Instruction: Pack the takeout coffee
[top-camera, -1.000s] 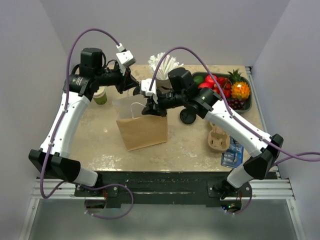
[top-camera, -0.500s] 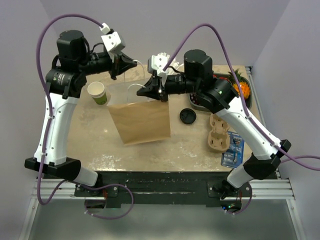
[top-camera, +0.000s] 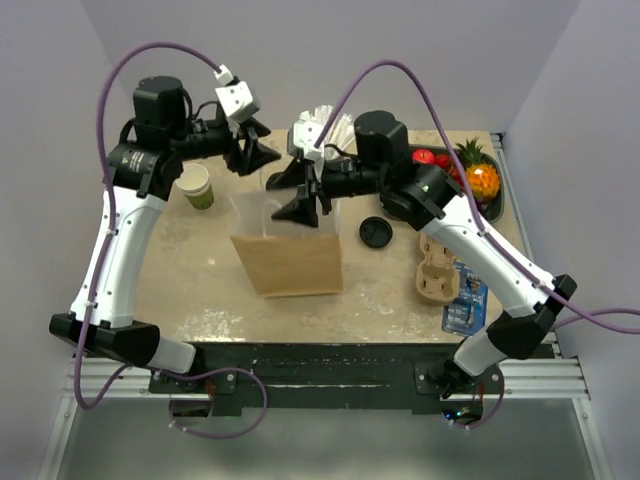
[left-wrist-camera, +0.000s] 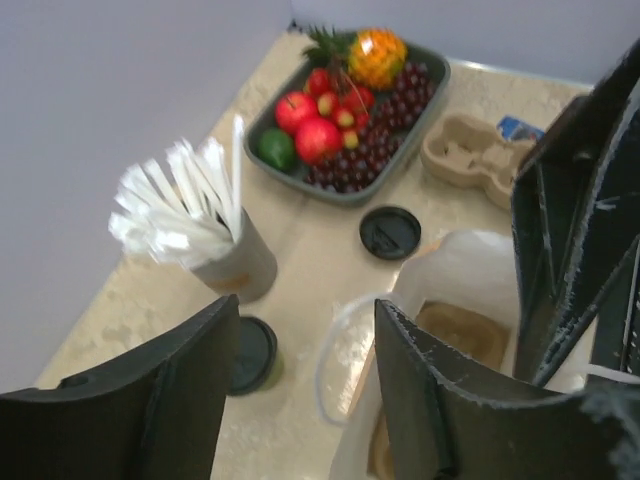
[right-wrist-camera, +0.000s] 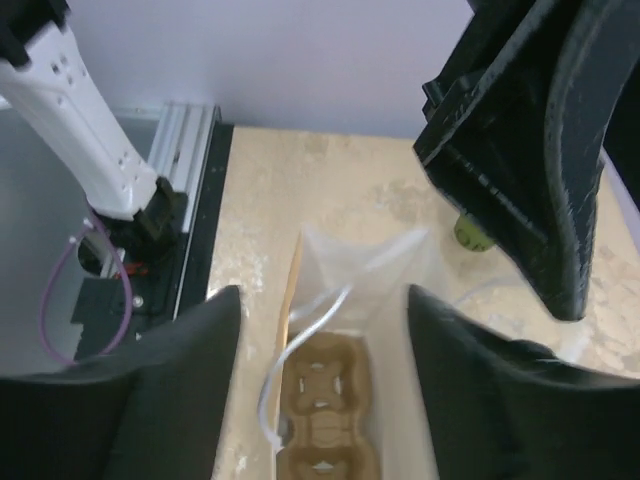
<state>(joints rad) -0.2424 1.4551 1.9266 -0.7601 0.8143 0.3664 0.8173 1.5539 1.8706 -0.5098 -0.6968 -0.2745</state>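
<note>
— Where was the coffee?

— The cup (top-camera: 197, 187), small, round and tapered, of green paper with a cream top, stood upright on the speckled beige table (top-camera: 200, 290), near the left side of the bag (top-camera: 290, 262). Its long axis ran straight up and its mouth faced the ceiling. A flat, round lid (top-camera: 373, 232) of black plastic lay apart from it, just right of the bag.

— And the bag itself?

— Brown kraft paper, pale inside, standing open. A carrier (right-wrist-camera: 318, 430) of moulded pulp sat on its bottom.

— The grippers?

— The left gripper (top-camera: 255, 152) hung above the bag's far left corner, jaws spread and pinching nothing. The right gripper (top-camera: 295, 193) hung over the bag's mouth, jaws also spread, with nothing between them.
</note>
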